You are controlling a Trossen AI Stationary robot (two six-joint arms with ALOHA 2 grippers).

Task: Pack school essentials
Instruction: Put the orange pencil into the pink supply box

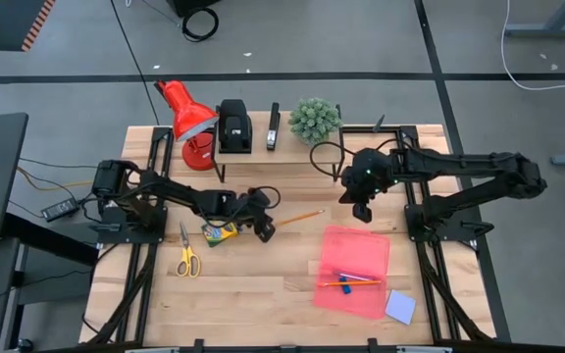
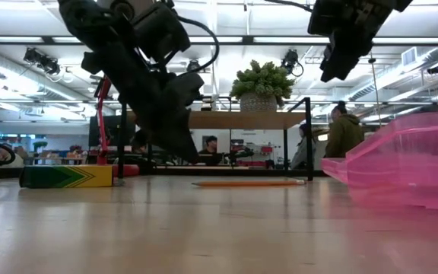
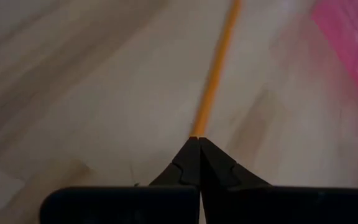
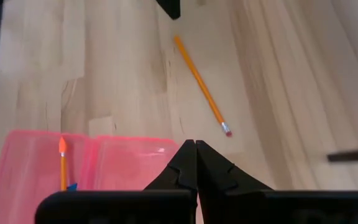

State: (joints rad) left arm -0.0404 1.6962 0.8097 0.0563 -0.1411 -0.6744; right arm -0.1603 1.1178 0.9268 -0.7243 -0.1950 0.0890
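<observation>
One orange pencil (image 1: 302, 216) lies flat mid-table. My left gripper (image 1: 265, 229) is shut and hovers just off the pencil's left end (image 3: 199, 124), pointing along it. In the low view the gripper (image 2: 182, 152) is above the tabletop. My right gripper (image 1: 362, 210) is shut and raised over the far edge of the open pink case (image 1: 354, 270). The case holds another orange pencil (image 4: 62, 163) and a pen (image 1: 361, 278). A yellow-green crayon box (image 1: 219, 233) and yellow-handled scissors (image 1: 186, 253) lie left of the left gripper. A pale notepad (image 1: 400, 306) lies beside the case.
Two black desk devices (image 1: 233, 127) and a potted plant (image 1: 315, 118) stand on a raised shelf along the far edge, with a red lamp on the table left of it. Bare wood lies between the pencil and the case. People show in the room behind (image 2: 344, 133).
</observation>
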